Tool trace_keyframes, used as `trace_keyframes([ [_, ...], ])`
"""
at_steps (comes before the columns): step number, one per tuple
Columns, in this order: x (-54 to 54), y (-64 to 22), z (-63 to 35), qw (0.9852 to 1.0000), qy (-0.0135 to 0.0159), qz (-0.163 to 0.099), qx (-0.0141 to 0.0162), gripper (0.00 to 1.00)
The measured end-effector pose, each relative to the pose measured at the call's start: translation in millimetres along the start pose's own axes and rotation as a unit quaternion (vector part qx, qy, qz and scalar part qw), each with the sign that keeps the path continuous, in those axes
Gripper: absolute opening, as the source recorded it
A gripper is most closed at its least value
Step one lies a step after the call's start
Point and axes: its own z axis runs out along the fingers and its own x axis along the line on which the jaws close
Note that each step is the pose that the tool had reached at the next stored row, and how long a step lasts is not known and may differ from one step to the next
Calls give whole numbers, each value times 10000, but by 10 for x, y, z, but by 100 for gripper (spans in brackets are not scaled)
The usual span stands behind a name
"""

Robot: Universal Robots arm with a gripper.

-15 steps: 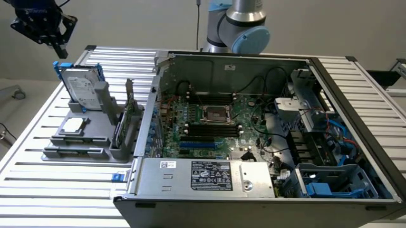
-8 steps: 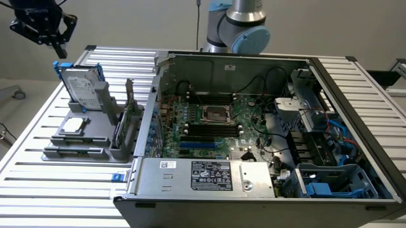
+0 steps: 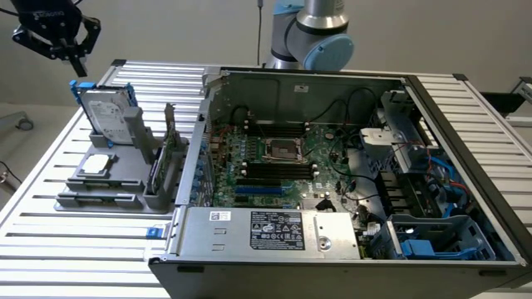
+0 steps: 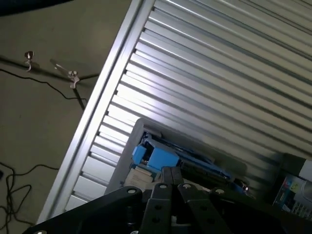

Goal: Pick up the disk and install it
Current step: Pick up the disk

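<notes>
My tool [image 3: 79, 67] hangs shut, empty; the disk [image 3: 108, 115] is just below it, standing upright in a grey holder [image 3: 99, 200]. The holder rests on the desk [image 3: 50, 249].

The arm [image 3: 309, 25] is built from silver-grey tube with a black ring and a rounded pale-blue joint cap [image 3: 328, 53], while the gripper [image 3: 75, 62] is made of matt black linked bars, fastened at each pivot by round pins [image 4: 130, 191].
</notes>
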Motion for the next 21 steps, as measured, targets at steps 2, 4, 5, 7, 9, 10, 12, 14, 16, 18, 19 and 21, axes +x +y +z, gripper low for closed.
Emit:
trace_keyframes([
  [2,0,0,0,9998,7,-180,-5,11],
  [4,0,0,0,9994,14,-359,-9,11],
  [5,0,0,-1,9990,17,-449,-11,11],
  [7,-1,1,-18,9980,24,-627,-16,11],
  [9,-1,2,-42,9967,30,-807,-20,11],
  [10,-2,2,-55,9960,34,-896,-22,11],
  [12,-2,3,-81,9942,40,-1075,-27,11],
  [14,-3,4,-107,9920,47,-1260,-31,11],
  [16,-3,5,-130,9896,53,-1438,-36,11],
  [18,-4,5,-139,9868,59,-1618,-40,11],
  [19,-3,6,-139,9853,61,-1707,-42,11],
  [21,-4,6,-141,9821,70,-1883,-47,11],
])
